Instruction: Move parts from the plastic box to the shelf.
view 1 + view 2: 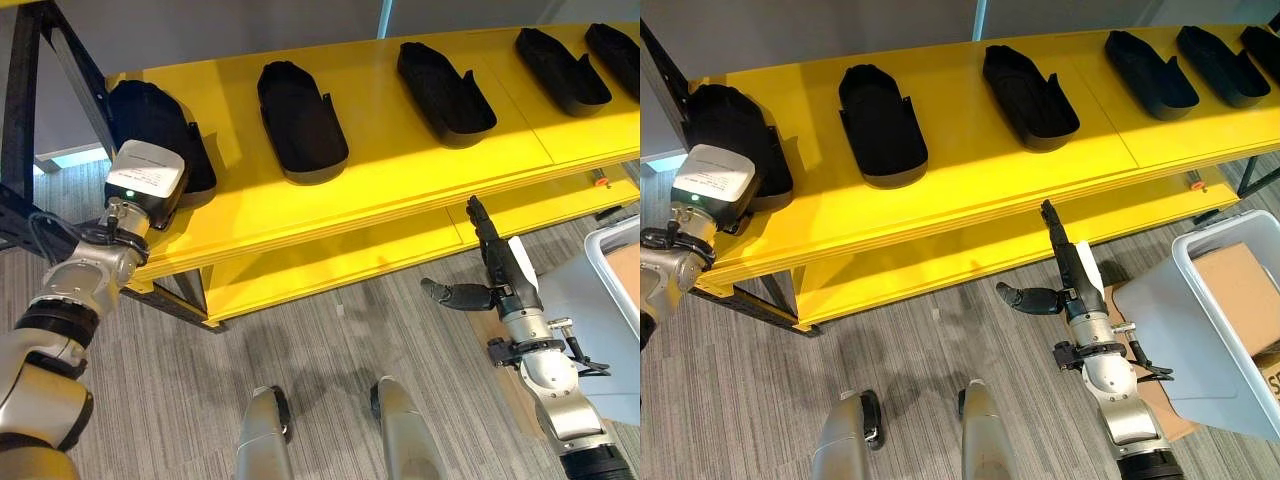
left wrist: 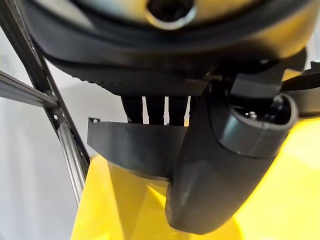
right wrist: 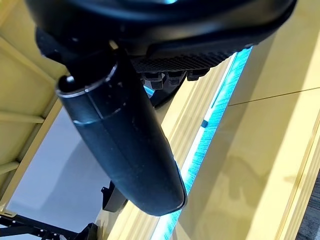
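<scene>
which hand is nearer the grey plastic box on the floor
Right. The right hand hangs open just left of the grey plastic box, below the yellow shelf edge. The left hand is at the shelf's far left end, on a black part.

This looks like a workshop or light factory floor. A long yellow shelf on a black steel frame [image 1: 400, 190] carries a row of identical black moulded plastic parts [image 1: 300, 120]. A grey plastic box [image 1: 1230, 330] stands on grey striped carpet flooring [image 1: 200, 380] nearby.
</scene>
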You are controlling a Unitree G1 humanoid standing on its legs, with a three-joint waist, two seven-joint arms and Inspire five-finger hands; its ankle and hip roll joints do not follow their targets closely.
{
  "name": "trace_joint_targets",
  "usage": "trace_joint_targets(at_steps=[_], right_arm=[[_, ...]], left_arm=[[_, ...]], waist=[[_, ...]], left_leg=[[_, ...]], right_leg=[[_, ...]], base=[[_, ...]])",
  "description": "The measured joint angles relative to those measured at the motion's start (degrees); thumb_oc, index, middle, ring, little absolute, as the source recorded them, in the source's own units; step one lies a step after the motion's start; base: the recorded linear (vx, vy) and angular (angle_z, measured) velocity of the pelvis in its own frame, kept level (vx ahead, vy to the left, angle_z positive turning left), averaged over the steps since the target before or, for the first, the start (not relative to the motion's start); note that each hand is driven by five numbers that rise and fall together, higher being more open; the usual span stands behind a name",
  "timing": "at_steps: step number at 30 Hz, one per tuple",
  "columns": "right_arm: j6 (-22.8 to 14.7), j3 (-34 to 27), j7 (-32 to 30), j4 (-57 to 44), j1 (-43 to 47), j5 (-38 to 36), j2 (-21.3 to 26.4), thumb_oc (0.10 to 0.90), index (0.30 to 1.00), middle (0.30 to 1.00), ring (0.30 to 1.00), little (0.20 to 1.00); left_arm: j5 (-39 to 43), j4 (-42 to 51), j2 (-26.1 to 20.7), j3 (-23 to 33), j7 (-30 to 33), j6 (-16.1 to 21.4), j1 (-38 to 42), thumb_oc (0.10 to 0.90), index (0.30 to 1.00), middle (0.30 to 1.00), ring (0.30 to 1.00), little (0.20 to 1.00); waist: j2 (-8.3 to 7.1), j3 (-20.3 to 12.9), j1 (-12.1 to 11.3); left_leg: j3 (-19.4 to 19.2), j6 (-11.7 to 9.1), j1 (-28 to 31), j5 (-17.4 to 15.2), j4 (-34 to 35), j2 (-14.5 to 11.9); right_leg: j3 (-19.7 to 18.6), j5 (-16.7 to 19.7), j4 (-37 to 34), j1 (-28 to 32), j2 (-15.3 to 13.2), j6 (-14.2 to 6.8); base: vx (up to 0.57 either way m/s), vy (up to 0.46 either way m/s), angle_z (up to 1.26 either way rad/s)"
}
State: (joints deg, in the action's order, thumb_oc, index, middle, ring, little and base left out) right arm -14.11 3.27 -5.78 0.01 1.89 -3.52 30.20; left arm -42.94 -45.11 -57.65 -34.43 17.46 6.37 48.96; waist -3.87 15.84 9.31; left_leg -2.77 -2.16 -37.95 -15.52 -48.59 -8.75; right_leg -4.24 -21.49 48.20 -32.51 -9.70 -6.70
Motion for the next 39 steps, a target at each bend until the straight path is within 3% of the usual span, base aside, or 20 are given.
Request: trace_joint_targets(at_steps=[5, 13, 24, 29, 39], right_arm=[[0.0, -0.1, 0.5, -0.1, -0.4, -0.1, 0.0, 0.900, 1.000, 1.000, 1.000, 1.000], [0.0, -1.2, 1.7, -0.1, -1.3, -1.3, -0.1, 0.900, 1.000, 1.000, 1.000, 1.000], [0.0, -2.1, 2.3, -0.2, -1.5, -1.3, -0.1, 0.900, 1.000, 1.000, 1.000, 1.000], [0.0, -2.3, 2.8, -0.2, -1.7, -1.3, -0.3, 0.900, 1.000, 1.000, 1.000, 1.000], [0.1, -2.5, 3.6, -0.2, -1.8, -1.3, -0.3, 0.900, 1.000, 1.000, 1.000, 1.000]], left_arm=[[0.3, 0.0, -1.1, -3.7, -3.5, 1.1, 1.9, 0.900, 1.000, 1.000, 1.000, 1.000], [4.0, 2.7, -4.1, -3.7, -7.4, 3.7, 1.4, 0.900, 1.000, 1.000, 1.000, 1.000], [6.8, 3.3, -4.6, -3.4, -9.6, 3.8, -1.3, 0.900, 1.000, 1.000, 1.000, 1.000], [7.8, 5.8, -5.0, 1.4, -10.8, 4.0, -5.4, 0.900, 1.000, 1.000, 1.000, 1.000], [9.0, 6.3, -6.7, 3.2, -13.6, 4.0, -8.2, 0.900, 1.000, 1.000, 1.000, 1.000]], waist=[[0.05, 0.0, -0.1], [0.28, 0.1, -0.5], [0.71, 0.4, -1.2], [0.76, 0.4, -1.5], [0.83, 0.4, -1.6]], left_leg=[[0.0, 0.0, 0.0, 0.0, -0.1, 0.0], [0.2, -0.1, 0.0, 0.1, -0.1, 0.0], [0.6, -0.4, 0.2, 0.3, -0.1, 0.1], [1.3, -0.7, 0.2, 0.5, -0.1, 0.1], [1.9, -1.0, 0.8, 0.7, 0.2, 0.1]], right_leg=[[0.0, 0.0, 0.3, 0.0, 0.0, 0.0], [0.2, -0.2, 0.6, 0.0, 0.0, 0.1], [0.6, -0.4, 1.4, 0.1, 0.0, 0.2], [1.3, -0.7, 1.8, 0.4, 0.0, 0.6], [1.8, -1.1, 2.1, 1.1, 0.0, 1.0]], base=[[0.00, 0.000, 0.00], [0.00, 0.000, 0.00], [0.00, 0.000, 0.00], [-0.01, -0.013, 0.05], [0.00, -0.003, 0.02]])
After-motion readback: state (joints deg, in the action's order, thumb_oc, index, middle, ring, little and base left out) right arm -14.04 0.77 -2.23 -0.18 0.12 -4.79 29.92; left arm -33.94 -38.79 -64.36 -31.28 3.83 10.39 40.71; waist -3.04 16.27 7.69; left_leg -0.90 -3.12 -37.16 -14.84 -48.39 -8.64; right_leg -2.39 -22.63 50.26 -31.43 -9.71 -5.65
